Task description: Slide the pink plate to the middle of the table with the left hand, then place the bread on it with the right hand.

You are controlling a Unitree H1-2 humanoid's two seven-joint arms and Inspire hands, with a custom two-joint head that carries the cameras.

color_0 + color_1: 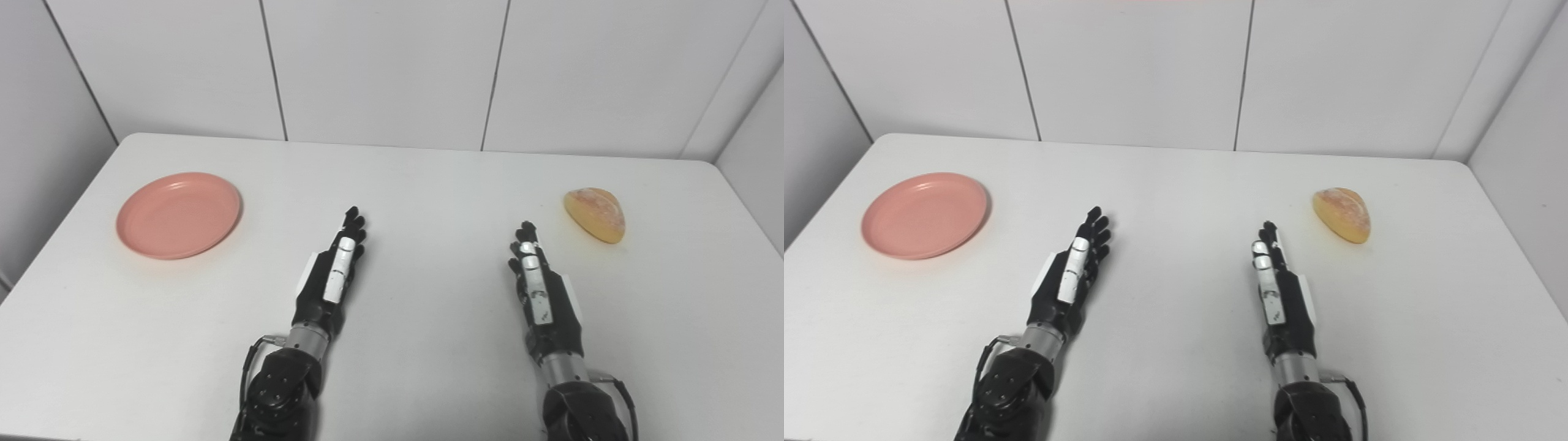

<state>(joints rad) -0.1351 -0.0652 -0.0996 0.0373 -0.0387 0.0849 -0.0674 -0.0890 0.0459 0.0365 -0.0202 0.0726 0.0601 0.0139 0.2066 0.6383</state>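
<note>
Pink plate [178,214] sits far left on white table [429,184], well apart from my left hand [334,269]. Bread [595,214] lies far right, near my right hand [536,285] but not touching. Both my hands edge-up, fingers straight, extended forward, holding nothing.

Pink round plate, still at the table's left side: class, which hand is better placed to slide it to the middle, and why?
Left. The left hand lies open nearer the pink round plate, with bare table between them. The right hand sits beside the golden bread roll, across the white table.
</note>
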